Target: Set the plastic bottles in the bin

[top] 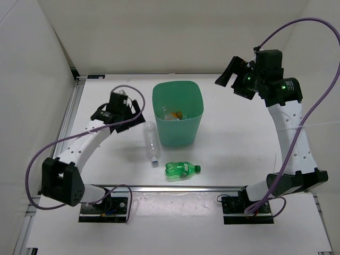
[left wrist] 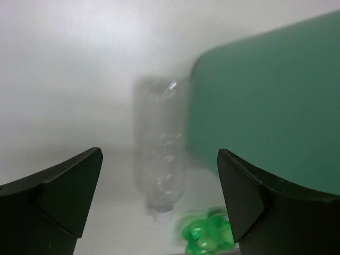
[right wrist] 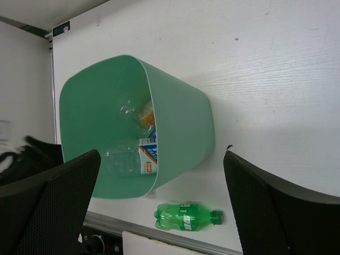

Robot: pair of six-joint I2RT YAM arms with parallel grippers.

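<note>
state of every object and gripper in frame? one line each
Mint-green plastic bin: upright, bottles inside.
Clear plastic bottle: lying on the table left of the bin, capped.
Green soda bottle: on its side in front of the bin, capped.
Blue-labelled clear bottle: in the bin.
Short orange bottle: in the bin.
Left gripper: open, empty.
Right gripper: open, empty, raised.

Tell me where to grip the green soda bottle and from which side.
Grip the green soda bottle across its mid-body, coming straight down from above. It lies on its side on the table, cap toward the right arm, so closing across its width should hold best.
</note>
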